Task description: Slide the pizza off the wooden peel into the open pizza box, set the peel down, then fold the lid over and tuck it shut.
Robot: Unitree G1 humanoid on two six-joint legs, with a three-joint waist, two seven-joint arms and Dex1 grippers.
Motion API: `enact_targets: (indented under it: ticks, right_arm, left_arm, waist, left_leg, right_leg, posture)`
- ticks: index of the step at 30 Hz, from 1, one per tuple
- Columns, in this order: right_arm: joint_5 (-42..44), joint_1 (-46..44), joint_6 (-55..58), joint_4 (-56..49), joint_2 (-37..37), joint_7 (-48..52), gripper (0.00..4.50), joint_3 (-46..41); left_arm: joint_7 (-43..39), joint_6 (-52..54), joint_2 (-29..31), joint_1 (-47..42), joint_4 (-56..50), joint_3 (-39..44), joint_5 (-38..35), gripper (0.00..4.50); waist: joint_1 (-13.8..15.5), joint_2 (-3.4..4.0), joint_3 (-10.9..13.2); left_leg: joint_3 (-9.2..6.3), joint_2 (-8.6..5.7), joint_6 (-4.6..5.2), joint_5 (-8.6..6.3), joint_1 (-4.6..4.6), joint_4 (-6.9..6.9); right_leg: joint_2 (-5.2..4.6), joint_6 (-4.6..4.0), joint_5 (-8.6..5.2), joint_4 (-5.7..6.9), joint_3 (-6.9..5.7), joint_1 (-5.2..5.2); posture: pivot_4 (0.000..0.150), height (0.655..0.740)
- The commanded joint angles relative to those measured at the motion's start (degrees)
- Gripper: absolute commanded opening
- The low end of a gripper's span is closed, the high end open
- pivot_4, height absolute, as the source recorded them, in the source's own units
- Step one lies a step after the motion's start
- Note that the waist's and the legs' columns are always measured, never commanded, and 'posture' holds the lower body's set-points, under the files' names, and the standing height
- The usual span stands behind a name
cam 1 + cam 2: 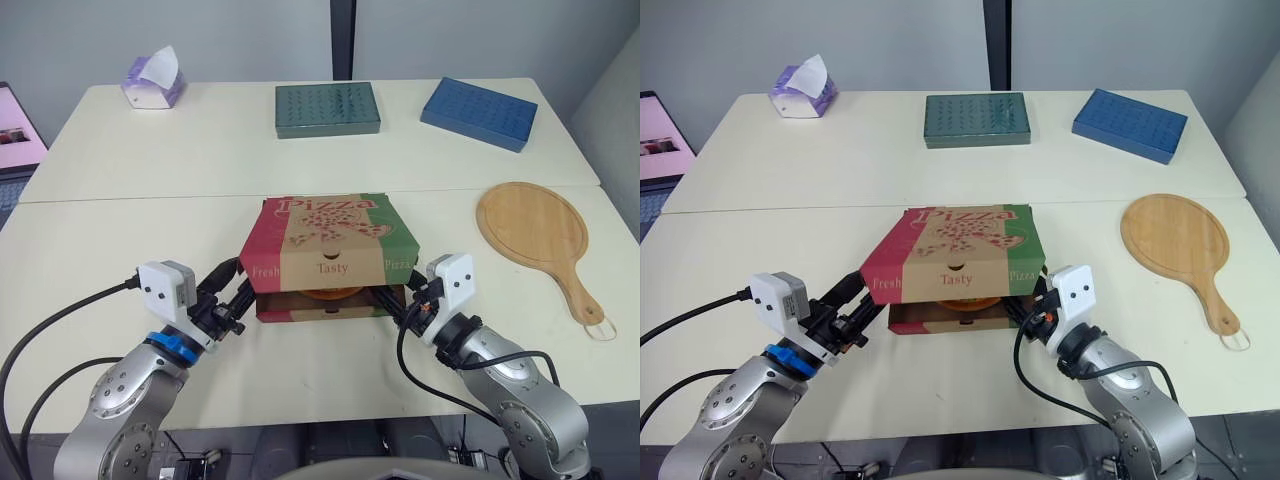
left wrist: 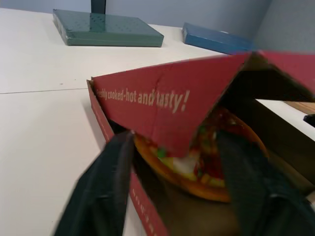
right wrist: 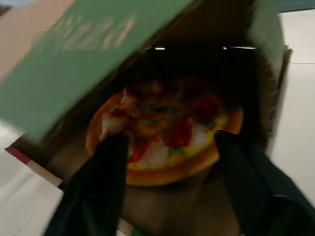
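The cream tabletop (image 1: 150,160) is made of two slabs, and the seam (image 1: 130,198) between them runs across just behind the pizza box (image 1: 328,240). The pizza box sits near the front edge, its lid lowered but not tucked shut. To the right of the pizza box, apart from it, the wooden peel (image 1: 535,230) lies flat with its handle pointing forward. Well behind the pizza box rests a flat green box (image 1: 327,109). A flat blue box (image 1: 479,113) lies behind and to its right, and a purple tissue box (image 1: 153,82) far behind and to its left.
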Motion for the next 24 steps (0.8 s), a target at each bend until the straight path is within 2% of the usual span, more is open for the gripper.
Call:
enact_targets:
  ticks: [1, 2, 3, 9, 12, 15, 18, 20, 24]
  right_arm:
    - [-0.2, 1.0, -1.6, -1.7, -1.5, 1.2, 4.18, 0.0]
    - [-0.5, 1.3, -1.8, -1.6, -2.1, 1.4, 4.49, -0.2]
    - [-0.7, 1.6, -2.0, -1.5, -2.6, 1.6, 4.5, -0.4]
    - [-1.4, 2.6, -3.4, -0.7, -4.5, 2.8, 4.5, -0.8]
    - [-1.7, 2.5, -4.2, -0.3, -5.1, 3.4, 4.5, -0.8]
    - [-2.3, 2.5, -4.8, 0.2, -5.6, 3.9, 4.5, -1.0]
    - [-2.9, 3.1, -5.6, 0.4, -6.5, 4.6, 4.5, -1.2]
    - [-3.1, 3.7, -6.2, 0.3, -7.5, 5.4, 4.5, -2.0]
    - [-1.5, 5.0, -7.1, -0.1, -9.6, 7.9, 4.5, -5.0]
  left_arm:
    - [-2.5, 0.7, 2.9, 1.0, -2.1, 3.9, -3.8, 3.84]
    - [-4.3, 1.8, 4.9, 1.5, -1.5, 5.5, -5.3, 4.16]
    - [-6.1, 2.7, 7.0, 2.0, -0.7, 7.2, -6.5, 4.46]
    - [-18.5, 12.9, 22.3, 0.7, 8.9, 16.6, -17.6, 4.46]
    - [-24.7, 16.6, 29.5, -3.1, 15.6, 20.1, -21.1, 4.46]
    - [-28.0, 18.4, 34.9, -10.9, 22.6, 19.1, -21.5, 4.46]
    - [-29.8, 18.3, 38.1, -23.3, 29.4, 13.7, -19.5, 3.87]
    - [-33.3, 17.5, 39.3, -31.6, 31.4, 8.2, -17.5, 3.24]
    - [-37.9, 17.1, 37.6, -47.1, 34.1, -3.3, -12.8, 2.0]
  waist:
    - [0.4, -0.01, 0.0]
    - [0.7, -0.01, 0.0]
    - [0.8, 0.0, 0.0]
    - [0.8, 0.06, 0.1]
    - [0.8, -0.01, 0.2]
    - [0.8, -0.03, 0.2]
    - [1.0, -0.07, 0.3]
    - [1.0, -0.1, 0.3]
    - [0.8, -0.13, 0.3]
  left_leg:
    - [0.0, 0.0, 0.0, 0.0, 0.0, 0.0]
    - [-0.01, 0.0, 0.0, 0.0, 0.0, 0.0]
    - [-0.03, 0.01, 0.0, 0.0, 0.0, -0.01]
    - [-0.04, 0.04, 0.0, 0.0, 0.01, -0.02]
    - [-0.03, 0.03, 0.0, 0.0, 0.0, -0.02]
    - [-0.04, 0.04, 0.0, 0.0, 0.01, -0.02]
    - [-0.08, 0.04, -0.01, 0.01, -0.01, -0.02]
    - [-0.08, 0.04, -0.01, 0.01, -0.01, -0.03]
    - [-0.04, 0.03, -0.03, 0.02, -0.04, -0.01]
  right_leg:
    - [0.0, 0.0, 0.0, 0.0, 0.0, 0.0]
    - [0.0, -0.01, 0.0, 0.0, -0.02, 0.0]
    - [0.0, -0.01, 0.0, 0.0, -0.05, -0.01]
    - [0.02, -0.05, 0.0, 0.02, -0.11, -0.01]
    - [0.02, -0.06, -0.01, 0.01, -0.11, -0.02]
    - [0.04, -0.06, 0.0, 0.01, -0.14, -0.02]
    - [0.04, -0.06, 0.0, 0.01, -0.18, -0.02]
    - [0.05, -0.06, 0.0, 0.01, -0.2, -0.02]
    - [0.05, -0.06, 0.01, 0.02, -0.15, -0.03]
  posture:
    - [0.15, 0.74]
    - [0.15, 0.74]
    - [0.15, 0.74]
    - [0.15, 0.74]
    - [0.15, 0.74]
    - [0.15, 0.74]
    - [0.15, 0.74]
    - [0.15, 0.74]
    - [0.15, 0.74]
